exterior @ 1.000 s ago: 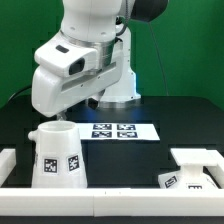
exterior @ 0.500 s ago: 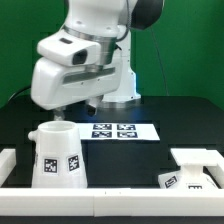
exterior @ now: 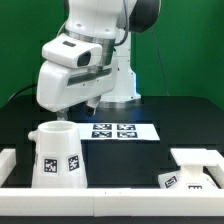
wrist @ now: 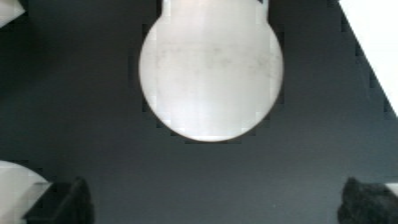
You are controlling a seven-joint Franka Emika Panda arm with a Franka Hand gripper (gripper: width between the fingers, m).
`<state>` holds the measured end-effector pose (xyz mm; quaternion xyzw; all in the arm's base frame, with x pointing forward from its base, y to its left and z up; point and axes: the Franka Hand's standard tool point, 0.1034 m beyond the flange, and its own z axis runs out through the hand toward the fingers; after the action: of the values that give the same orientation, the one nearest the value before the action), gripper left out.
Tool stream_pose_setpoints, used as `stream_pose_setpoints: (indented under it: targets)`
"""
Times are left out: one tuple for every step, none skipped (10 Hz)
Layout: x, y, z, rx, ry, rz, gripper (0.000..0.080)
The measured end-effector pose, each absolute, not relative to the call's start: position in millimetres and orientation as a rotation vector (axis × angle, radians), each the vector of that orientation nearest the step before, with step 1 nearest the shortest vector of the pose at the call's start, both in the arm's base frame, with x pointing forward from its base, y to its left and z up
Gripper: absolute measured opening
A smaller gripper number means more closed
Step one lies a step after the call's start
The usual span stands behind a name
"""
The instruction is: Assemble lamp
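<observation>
The tapered white lamp shade (exterior: 58, 153) with square tags stands at the front on the exterior view's left. The blocky lamp base (exterior: 183, 179) with a tag lies at the front right. The rounded white bulb (wrist: 214, 75) fills the wrist view, lying on the black table ahead of my gripper (wrist: 217, 200). The two dark fingertips (wrist: 63, 200) stand wide apart with nothing between them. In the exterior view the bulb is mostly hidden and my gripper (exterior: 64, 117) hangs just behind the shade's rim.
The marker board (exterior: 120, 130) lies flat mid-table. White rail pieces stand at the left edge (exterior: 8, 160), at the right (exterior: 198, 156) and along the front (exterior: 110, 205). The robot's base column (exterior: 122, 80) stands behind.
The arm's hand has moved down a little and tilted slightly. The shade, base and marker board have not moved.
</observation>
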<state>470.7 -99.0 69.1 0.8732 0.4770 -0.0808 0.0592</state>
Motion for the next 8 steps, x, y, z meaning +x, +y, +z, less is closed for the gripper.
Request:
stream_pose_setpoints:
  targets:
    - [469,-103,65.9,2.662,1.346,-0.127,0.0699]
    - [465,-102,64.4,2.698,1.233,-0.043,0.0699]
    - [463,-97,62.2,2.761,1.036,0.093,0.0699]
    - [454,-103,57.4,2.783,1.007,0.067,0.0699]
    - [456,-102,58.6,2.782,1.006,0.072,0.0699]
    - [456,-101,58.2,2.781,1.009,0.072,0.0699]
    - [456,-102,58.1,2.781,1.009,0.071,0.0699]
    - [456,-101,58.1,2.781,1.010,0.071,0.0699]
